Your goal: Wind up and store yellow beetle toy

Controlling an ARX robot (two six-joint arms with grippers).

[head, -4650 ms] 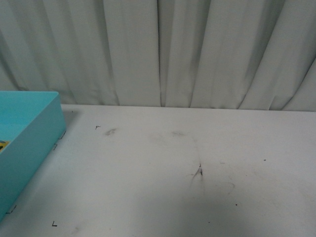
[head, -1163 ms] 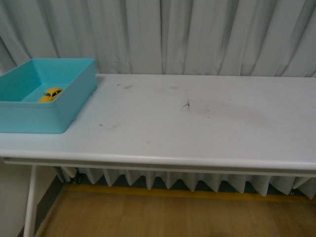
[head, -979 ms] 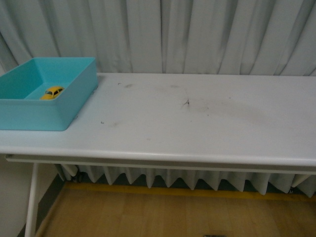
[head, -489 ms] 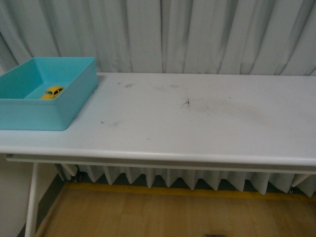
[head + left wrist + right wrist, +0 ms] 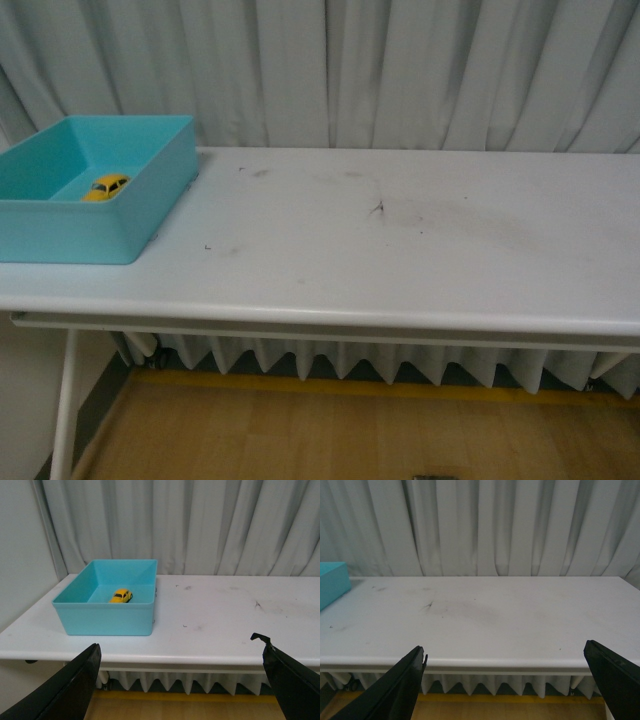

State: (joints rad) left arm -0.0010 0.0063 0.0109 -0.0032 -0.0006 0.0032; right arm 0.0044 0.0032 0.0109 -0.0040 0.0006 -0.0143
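Note:
The yellow beetle toy point(image 5: 106, 187) stands on its wheels inside a turquoise box point(image 5: 150, 205) at the table's left end; the left wrist view shows the toy point(image 5: 121, 596) there too, in the box point(image 5: 107, 619). Neither arm shows in the front view. My left gripper point(image 5: 180, 652) is open and empty, held back off the table's front edge. My right gripper point(image 5: 506, 652) is open and empty as well, also short of the front edge, facing the bare right half of the table.
The white table point(image 5: 400, 250) carries dark scuff marks point(image 5: 378, 209) near its middle. A grey curtain point(image 5: 400, 70) hangs close behind it. A white table leg point(image 5: 63, 400) stands at the left, over a wooden floor point(image 5: 300, 440). The box's corner point(image 5: 330, 582) edges into the right wrist view.
The front camera has pulled back from a close view of the tabletop to a wider one showing the table's front edge and floor. In the last second nothing has moved.

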